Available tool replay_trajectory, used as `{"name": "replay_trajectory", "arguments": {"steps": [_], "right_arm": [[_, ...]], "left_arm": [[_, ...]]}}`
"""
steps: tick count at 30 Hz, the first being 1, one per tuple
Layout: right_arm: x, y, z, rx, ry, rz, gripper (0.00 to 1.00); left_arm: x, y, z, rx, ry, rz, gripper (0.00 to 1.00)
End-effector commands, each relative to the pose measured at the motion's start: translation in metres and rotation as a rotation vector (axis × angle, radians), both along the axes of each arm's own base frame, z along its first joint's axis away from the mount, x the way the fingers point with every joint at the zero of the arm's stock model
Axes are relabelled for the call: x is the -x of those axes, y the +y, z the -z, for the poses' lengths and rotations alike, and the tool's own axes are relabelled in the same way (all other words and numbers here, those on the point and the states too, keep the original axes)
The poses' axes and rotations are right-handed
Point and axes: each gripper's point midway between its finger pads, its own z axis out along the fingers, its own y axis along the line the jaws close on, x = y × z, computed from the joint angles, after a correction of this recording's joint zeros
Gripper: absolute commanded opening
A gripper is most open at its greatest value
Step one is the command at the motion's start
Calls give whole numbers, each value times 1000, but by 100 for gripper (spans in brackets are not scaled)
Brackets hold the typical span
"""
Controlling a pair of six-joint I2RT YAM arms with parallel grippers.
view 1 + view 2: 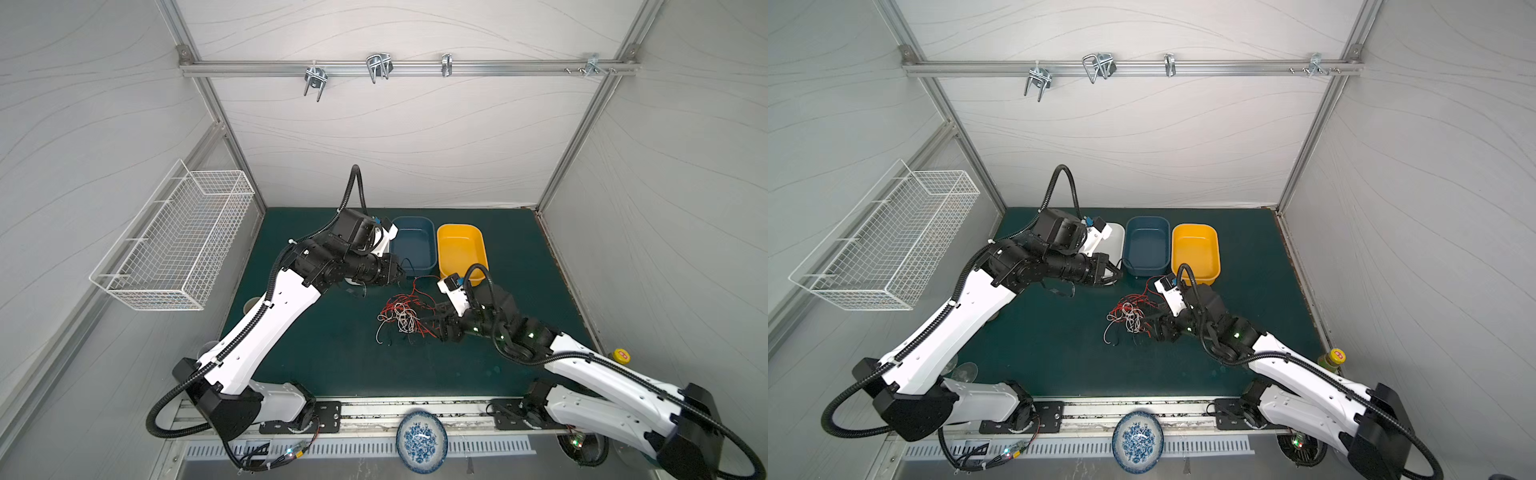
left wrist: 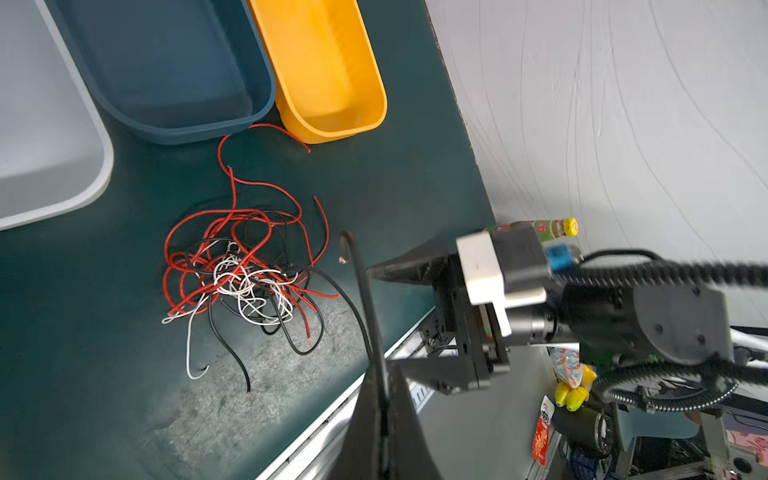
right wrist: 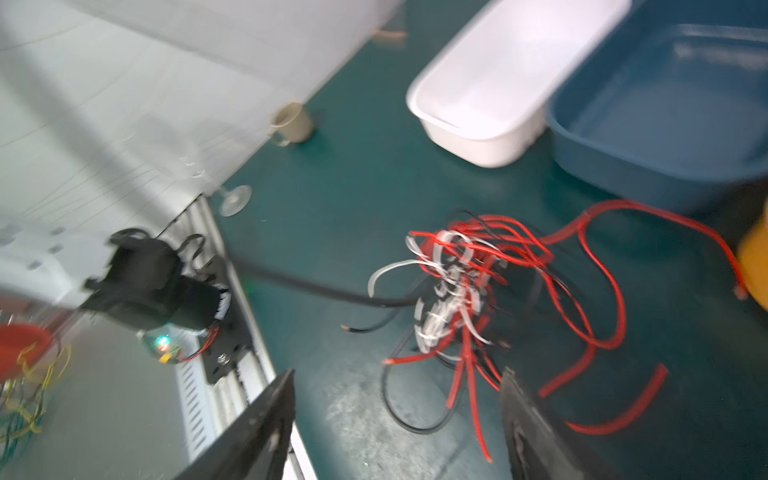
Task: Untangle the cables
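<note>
Right wrist view: looking past the gaping, empty right tool (image 3: 397, 374) at the cables (image 3: 465, 282), lying tangled on the table (image 3: 353, 187) just ahead. Clamping one black cable (image 2: 360, 282) in the left tool (image 2: 380, 374). Judging them light, limp, springy; favouring a free end at the heap's edge.

Inspection finds no legible text, brand, number or sign. The small bottle (image 1: 620, 354) at the 4 o'clock edge of the tabletop (image 1: 332, 365) carries a red label and a red mark on its yellow cap, both too small to read. In the left wrist view, a red packet (image 2: 542, 432) shows white print, illegible.
</note>
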Motion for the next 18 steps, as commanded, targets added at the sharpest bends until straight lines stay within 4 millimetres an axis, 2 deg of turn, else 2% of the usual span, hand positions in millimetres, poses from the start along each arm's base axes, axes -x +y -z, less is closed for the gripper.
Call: {"name": "replay_trajectory", "arguments": {"steps": [1,10,16,18], "right_arm": [[-4,5,-20,11,-141,7,79],[-15,19,-47,21,-284,36,79],[-20,32,-40,45,-275,14,66],[-23,33,-38,45,-280,25,55]], "left_arm": [[2,-4,-3,8,49,9,0],[5,-8,-6,23,91,23,0],[8,-7,-7,31,91,23,0],[9,-7,-7,33,93,24,0]]}}
